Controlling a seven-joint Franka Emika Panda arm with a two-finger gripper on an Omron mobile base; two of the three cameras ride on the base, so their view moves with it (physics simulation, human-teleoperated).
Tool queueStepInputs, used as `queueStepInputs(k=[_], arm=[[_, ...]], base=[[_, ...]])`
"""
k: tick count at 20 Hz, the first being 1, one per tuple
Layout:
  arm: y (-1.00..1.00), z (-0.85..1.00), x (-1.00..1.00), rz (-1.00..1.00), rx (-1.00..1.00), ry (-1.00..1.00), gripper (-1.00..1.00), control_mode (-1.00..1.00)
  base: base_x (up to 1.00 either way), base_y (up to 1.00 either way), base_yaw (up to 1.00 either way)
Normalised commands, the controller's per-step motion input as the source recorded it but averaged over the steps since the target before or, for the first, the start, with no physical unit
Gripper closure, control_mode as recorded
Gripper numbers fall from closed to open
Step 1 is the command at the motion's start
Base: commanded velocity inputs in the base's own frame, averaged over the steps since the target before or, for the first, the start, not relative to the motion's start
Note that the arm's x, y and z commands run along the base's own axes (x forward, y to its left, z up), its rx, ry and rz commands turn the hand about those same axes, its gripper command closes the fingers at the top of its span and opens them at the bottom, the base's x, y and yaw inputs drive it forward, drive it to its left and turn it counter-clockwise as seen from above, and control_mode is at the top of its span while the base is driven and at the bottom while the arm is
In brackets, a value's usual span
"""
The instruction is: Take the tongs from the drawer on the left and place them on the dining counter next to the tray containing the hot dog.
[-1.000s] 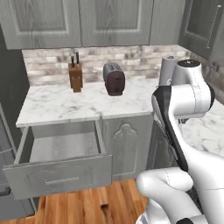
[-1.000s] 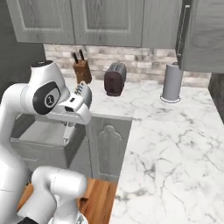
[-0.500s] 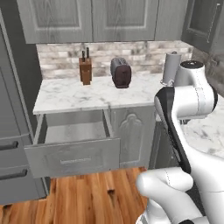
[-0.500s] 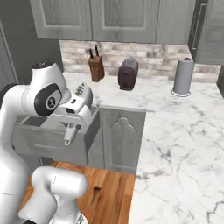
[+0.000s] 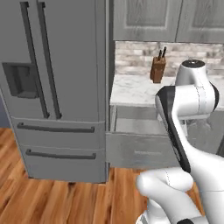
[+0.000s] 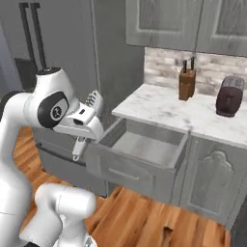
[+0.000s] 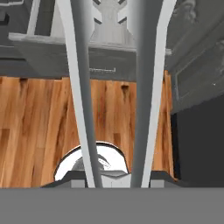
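Observation:
My gripper (image 6: 81, 131) is shut on the tongs (image 6: 94, 101), slim silvery-grey metal ones, and holds them in the air just left of the drawer (image 6: 140, 161). One end of the tongs sticks up above the hand and the other hangs below it. In the hand view both long tong arms (image 7: 81, 87) run up from the gripper (image 7: 114, 179) over the wood floor. The grey drawer (image 5: 140, 149) stands pulled open, and what I see of its inside is bare. The dining counter, the tray and the hot dog are out of view.
A tall grey fridge (image 5: 52, 87) stands left of the drawer. On the marble counter (image 6: 169, 108) above it are a knife block (image 6: 186, 79) and a dark toaster (image 6: 230, 96). Grey upper cabinets (image 5: 148, 19) hang overhead. Wood floor (image 5: 57, 197) lies in front.
The whole picture has shifted: the base has moved, so the fridge has come into view and the counter has slid right. The gripper still holds the tongs.

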Motion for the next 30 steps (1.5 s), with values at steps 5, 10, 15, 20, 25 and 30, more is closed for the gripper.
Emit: queueStepInputs(k=[5, 10, 15, 20, 25, 30], arm=[[0.00, 0.00, 0.00, 0.00, 0.00, 0.00, 1.00, 1.00], [0.00, 0.00, 0.00, 0.00, 0.00, 0.00, 1.00, 1.00], [0.00, 0.00, 0.00, 0.00, 0.00, 0.00, 1.00, 1.00], [0.00, 0.00, 0.00, 0.00, 0.00, 0.00, 1.00, 1.00], [0.00, 0.00, 0.00, 0.00, 0.00, 0.00, 1.00, 1.00], [0.00, 0.00, 0.00, 0.00, 0.00, 0.00, 1.00, 1.00]], base=[[0.04, 0.47, 0.85], [0.13, 0.12, 0.91], [0.10, 0.00, 0.94], [0.00, 0.00, 0.99], [0.19, 0.00, 0.93], [0.72, 0.00, 0.78]])
